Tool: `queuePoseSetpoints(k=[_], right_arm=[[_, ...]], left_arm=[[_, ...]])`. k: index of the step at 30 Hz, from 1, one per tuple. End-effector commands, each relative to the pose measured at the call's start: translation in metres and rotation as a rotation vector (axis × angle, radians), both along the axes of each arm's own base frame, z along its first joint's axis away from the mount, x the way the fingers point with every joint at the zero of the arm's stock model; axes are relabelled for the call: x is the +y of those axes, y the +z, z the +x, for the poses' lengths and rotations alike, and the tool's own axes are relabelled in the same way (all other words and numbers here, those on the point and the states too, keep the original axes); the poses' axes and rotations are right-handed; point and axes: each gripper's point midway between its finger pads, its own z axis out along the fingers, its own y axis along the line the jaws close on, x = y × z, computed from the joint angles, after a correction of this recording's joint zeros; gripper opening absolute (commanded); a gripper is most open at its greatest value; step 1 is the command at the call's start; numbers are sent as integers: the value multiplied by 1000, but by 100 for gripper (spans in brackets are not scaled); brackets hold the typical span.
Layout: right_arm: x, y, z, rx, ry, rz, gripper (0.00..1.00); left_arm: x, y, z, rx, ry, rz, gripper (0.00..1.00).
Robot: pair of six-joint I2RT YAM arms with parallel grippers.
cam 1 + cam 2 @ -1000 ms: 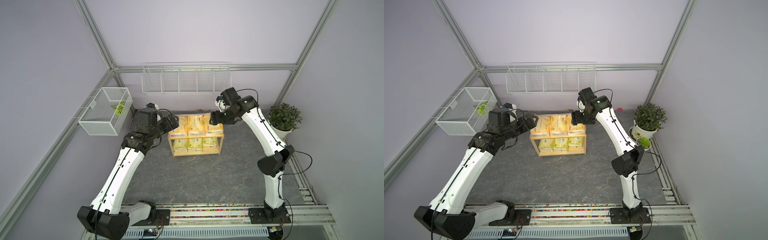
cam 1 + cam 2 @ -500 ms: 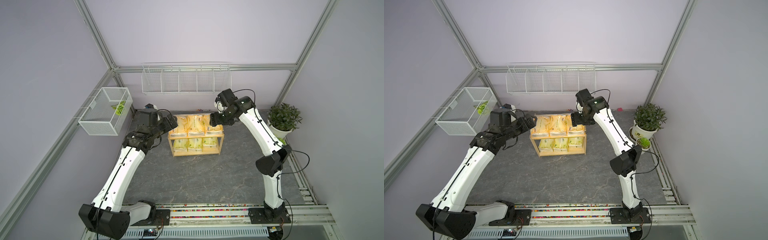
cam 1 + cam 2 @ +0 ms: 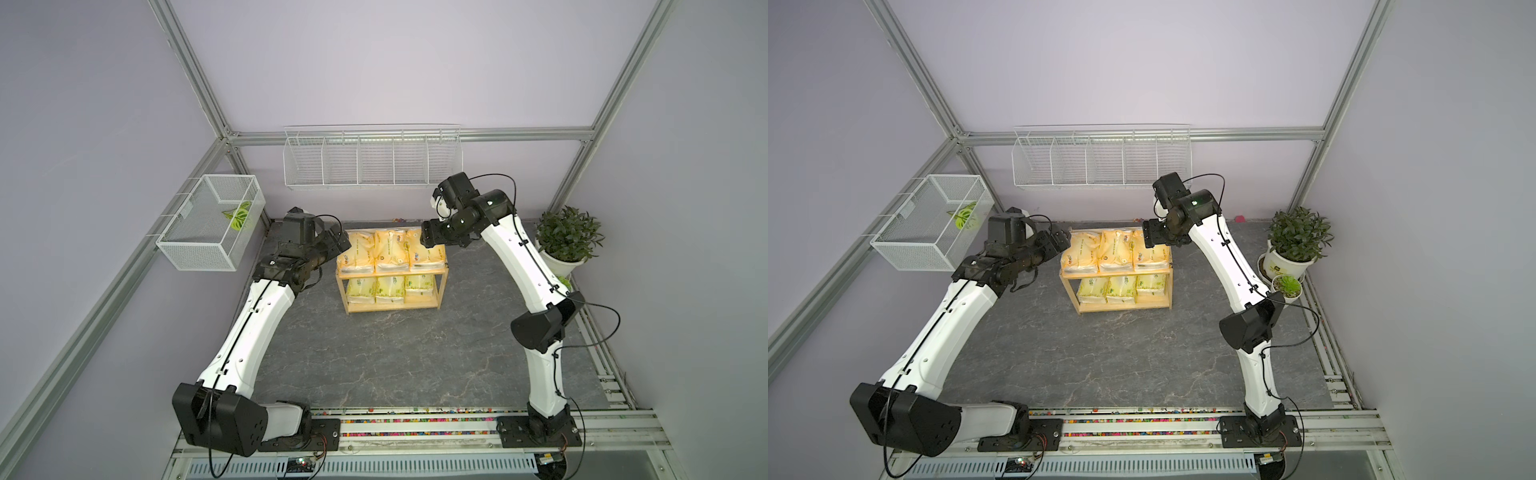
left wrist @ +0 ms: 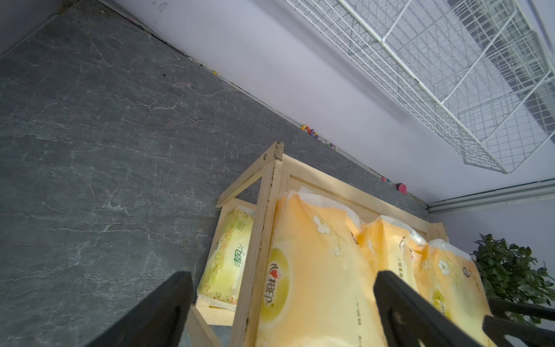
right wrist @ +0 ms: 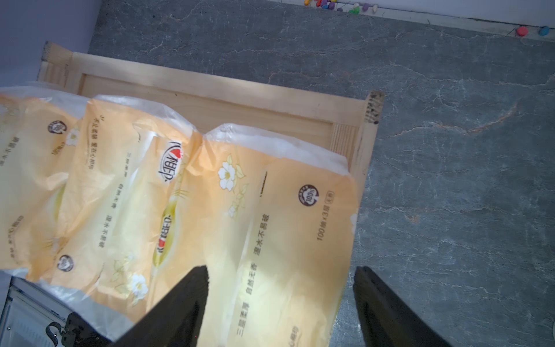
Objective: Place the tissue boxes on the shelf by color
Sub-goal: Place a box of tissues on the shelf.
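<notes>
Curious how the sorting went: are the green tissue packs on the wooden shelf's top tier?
No, the top tier of the wooden shelf holds three orange-yellow tissue packs; the yellow-green tissue packs lie on its lower tier.

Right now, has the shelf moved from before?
No. The shelf sits in the same spot on the floor, below the wire rack.

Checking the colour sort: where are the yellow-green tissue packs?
In both top views, the three yellow-green tissue packs lie side by side on the lower tier of the shelf, directly under the three orange packs.
</notes>
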Motion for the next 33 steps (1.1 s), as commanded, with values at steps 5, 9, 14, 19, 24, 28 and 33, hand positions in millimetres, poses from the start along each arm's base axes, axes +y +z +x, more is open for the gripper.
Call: queuePoseSetpoints(k=[5, 9, 14, 19, 24, 28, 33], right_arm=[[27, -11, 2, 33, 23, 63, 80], [32, -14, 2, 44, 32, 70, 80], [26, -13, 3, 29, 23, 40, 81], [10, -3, 5, -5, -8, 12, 85], [-5, 11, 8, -36, -39, 20, 90], [-13, 27, 9, -66, -57, 49, 93], [-31, 62, 7, -136, -96, 105, 96]], left_arm=[[-11, -8, 5, -20, -49, -48, 100], [-18, -12, 6, -26, -85, -71, 100], [-23, -15, 7, -20, -104, -83, 100], [-24, -14, 8, -25, -109, -88, 100], [-25, -14, 9, -28, -113, -85, 100], [-23, -8, 10, -48, -115, -72, 100], [-17, 26, 10, -115, -116, -14, 100]])
